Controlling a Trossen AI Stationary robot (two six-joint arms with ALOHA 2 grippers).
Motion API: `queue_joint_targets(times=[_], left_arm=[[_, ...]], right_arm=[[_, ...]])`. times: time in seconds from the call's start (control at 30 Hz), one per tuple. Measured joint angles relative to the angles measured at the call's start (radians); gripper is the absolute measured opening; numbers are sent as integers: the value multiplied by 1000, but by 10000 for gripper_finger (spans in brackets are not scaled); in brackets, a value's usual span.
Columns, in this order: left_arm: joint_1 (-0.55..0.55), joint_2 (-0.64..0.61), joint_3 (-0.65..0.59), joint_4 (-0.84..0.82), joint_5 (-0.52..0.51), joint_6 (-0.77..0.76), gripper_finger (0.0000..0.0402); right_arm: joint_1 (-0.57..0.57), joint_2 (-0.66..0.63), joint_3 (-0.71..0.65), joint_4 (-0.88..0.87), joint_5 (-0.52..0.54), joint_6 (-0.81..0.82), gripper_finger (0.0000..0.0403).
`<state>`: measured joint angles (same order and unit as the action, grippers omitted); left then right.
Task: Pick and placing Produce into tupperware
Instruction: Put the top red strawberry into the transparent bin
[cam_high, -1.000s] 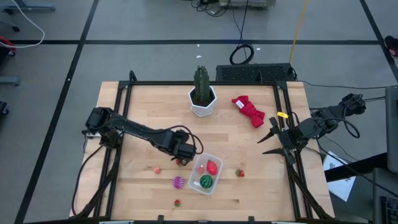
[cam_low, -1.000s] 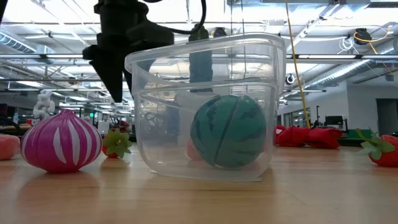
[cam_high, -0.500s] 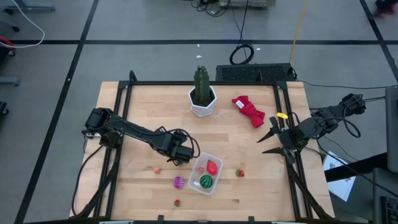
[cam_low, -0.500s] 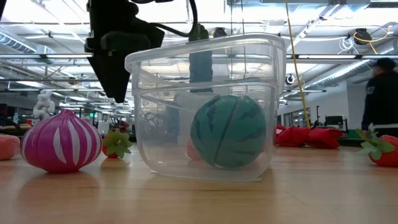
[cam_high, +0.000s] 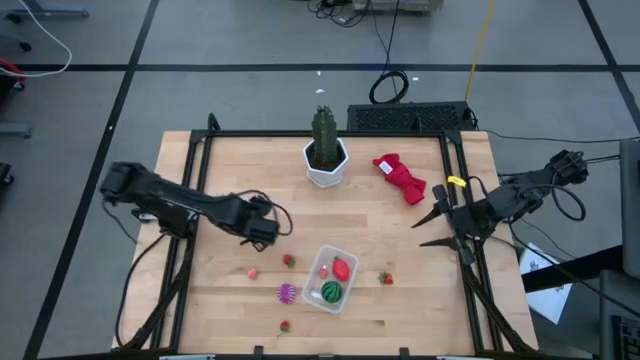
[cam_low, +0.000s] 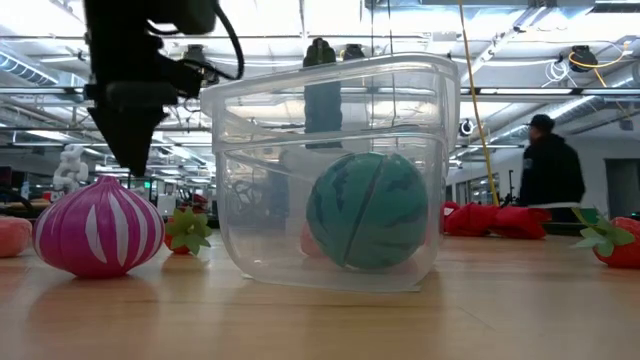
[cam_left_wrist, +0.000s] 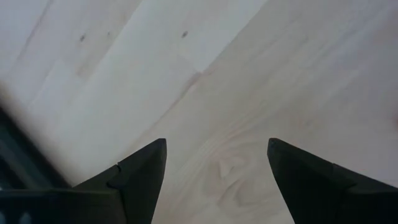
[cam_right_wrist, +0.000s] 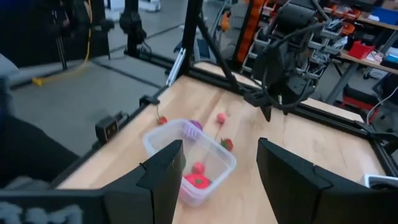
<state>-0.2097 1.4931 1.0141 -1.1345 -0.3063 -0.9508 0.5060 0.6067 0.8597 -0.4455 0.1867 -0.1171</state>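
Our left gripper (cam_high: 262, 228) is hanging spread and empty; our right gripper (cam_high: 432, 232) is waiting, spread too. The small strawberry (cam_high: 289, 261) looks light; we are thinking its round middle is best to pinch for the clear box (cam_high: 318, 302).

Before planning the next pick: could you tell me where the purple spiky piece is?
High view: the purple spiky piece lies on the table, just left of the tupperware.
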Motion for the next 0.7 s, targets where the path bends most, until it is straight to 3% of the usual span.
queue_joint_targets(times=[0.23, 0.4, 0.7], left_arm=[[-22, -194, -123, 141, 47, 167, 287], [-49, -190, -170, 185, 135, 350, 285], [-55, -184, -219, 213, 117, 571, 282]], right_arm=[[0, 59, 0, 111, 0, 97, 196], [0, 128, 0, 191, 0, 168, 196], [-2, 248, 0, 342, 2, 229, 196]])
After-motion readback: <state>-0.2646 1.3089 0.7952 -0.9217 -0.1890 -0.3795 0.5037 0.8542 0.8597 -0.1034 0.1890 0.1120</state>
